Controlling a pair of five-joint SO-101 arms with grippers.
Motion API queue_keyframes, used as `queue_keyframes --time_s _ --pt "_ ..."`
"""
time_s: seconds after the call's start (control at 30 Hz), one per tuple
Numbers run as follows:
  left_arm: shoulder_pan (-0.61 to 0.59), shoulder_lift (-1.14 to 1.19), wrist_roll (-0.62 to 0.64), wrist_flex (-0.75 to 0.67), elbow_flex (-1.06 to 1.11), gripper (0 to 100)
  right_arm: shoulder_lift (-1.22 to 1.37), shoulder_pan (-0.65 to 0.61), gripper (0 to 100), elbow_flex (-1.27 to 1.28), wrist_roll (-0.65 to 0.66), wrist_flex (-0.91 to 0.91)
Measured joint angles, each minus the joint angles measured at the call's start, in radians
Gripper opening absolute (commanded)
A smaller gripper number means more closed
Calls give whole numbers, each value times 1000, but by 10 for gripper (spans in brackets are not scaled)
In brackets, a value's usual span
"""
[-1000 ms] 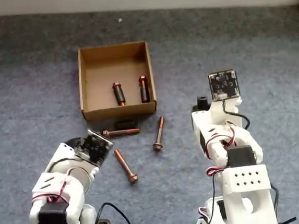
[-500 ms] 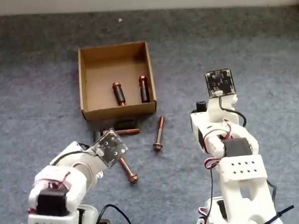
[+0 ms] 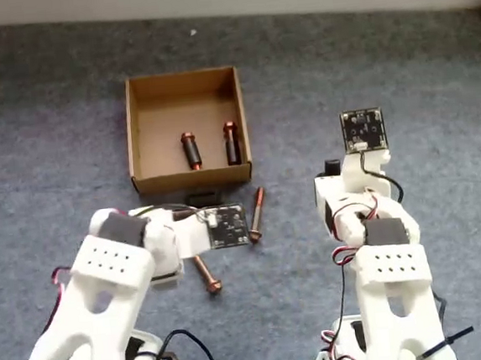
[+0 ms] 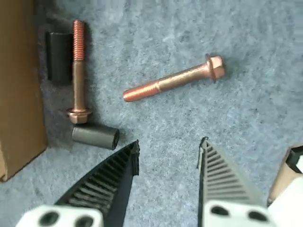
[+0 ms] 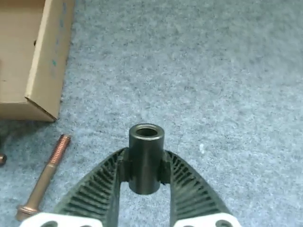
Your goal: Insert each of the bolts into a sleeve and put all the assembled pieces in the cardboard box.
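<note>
Right of the cardboard box (image 3: 192, 179), right gripper (image 5: 145, 156) clamps one dark, smooth sleeve (image 5: 146, 139), long axis along the fingers (image 5: 102, 184), open bore at the far end; left gripper (image 4: 168, 149) gapes wide just before the box, by three loose coppery bolts (image 4: 173, 80) and two lying sleeves (image 4: 94, 137); two assembled pieces (image 3: 192, 150) inside the box.

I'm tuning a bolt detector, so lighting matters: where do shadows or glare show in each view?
High view: soft, even light, with a shadow along the cardboard box. Left wrist view: the carpet darkens beside the box, around the far sleeve; the angled bolt gleams. Right wrist view: the held sleeve in the right hand has a bright rim, no harsh glare.
</note>
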Motion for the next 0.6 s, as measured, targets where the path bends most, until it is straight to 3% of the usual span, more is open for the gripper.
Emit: queue_keyframes --time_s 0.17,0.6 --pt "72 183 -81 0 -63 221 0 6 5 0 0 -3" --pt "207 384 -92 -144 -98 221 0 51 5 0 0 -5"
